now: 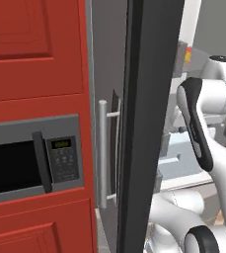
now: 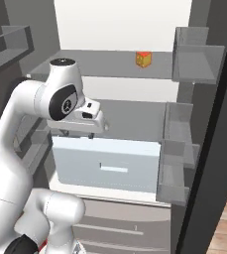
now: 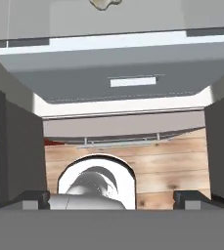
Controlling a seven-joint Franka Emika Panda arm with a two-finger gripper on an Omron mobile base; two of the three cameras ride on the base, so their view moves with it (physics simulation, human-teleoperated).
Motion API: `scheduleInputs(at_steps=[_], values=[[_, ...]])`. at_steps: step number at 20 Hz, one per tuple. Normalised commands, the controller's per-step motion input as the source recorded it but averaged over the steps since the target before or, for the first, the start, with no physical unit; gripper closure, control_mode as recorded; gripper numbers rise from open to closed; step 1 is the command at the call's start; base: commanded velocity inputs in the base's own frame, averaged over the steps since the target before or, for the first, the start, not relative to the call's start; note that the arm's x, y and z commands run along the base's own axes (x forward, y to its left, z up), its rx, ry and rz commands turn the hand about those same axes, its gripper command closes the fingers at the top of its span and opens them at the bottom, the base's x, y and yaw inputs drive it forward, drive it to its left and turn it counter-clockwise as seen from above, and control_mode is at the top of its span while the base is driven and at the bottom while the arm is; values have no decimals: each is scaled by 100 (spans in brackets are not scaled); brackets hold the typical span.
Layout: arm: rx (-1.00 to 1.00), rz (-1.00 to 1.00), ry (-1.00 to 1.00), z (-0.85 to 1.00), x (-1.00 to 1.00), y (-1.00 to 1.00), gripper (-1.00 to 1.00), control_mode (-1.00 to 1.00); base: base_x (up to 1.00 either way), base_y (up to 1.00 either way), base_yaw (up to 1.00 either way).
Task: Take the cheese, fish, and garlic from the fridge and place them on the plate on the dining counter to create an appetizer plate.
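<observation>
Orange and small, the cheese wedge sits on the top pale grey shelf of the tall open fridge with dark outer walls, far back and a bit to the right, so the arm has to reach up and in to get it. The lumpy off-white garlic bulb peeks in at the very top edge of the hand view, resting on a shelf above the big pale grey drawer. I cannot see the fish or the plate, so I cannot say where they are. The white robot arm bends up from the lower left of the right base view and pokes its hand into the fridge, just over the drawer and under the top shelf. The pincer has its two dark tips spread as wide as they go, with nothing between them, so it is ready to close on a thing but holds nothing yet. The hand looks down at the drawer and the brown wooden floor, not at the food. In the left base view the red cabinet with the grey microwave stands beside the fridge. I think the arm next needs to lift and turn toward the garlic or the cheese.
</observation>
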Motion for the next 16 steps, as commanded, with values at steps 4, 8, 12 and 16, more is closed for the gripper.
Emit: scheduleInputs(at_steps=[4, 8, 12, 16], values=[[0, 0, 0, 0, 0, 0, -100, 100, 82, -3, 23], [0, 0, 0, 0, 0, 0, -100, 100, 64, -11, 18], [3, 9, 0, 0, 29, -21, -100, -100, 10, -4, 3], [9, 7, -4, -15, 63, -26, -100, -100, 0, 0, 0]])
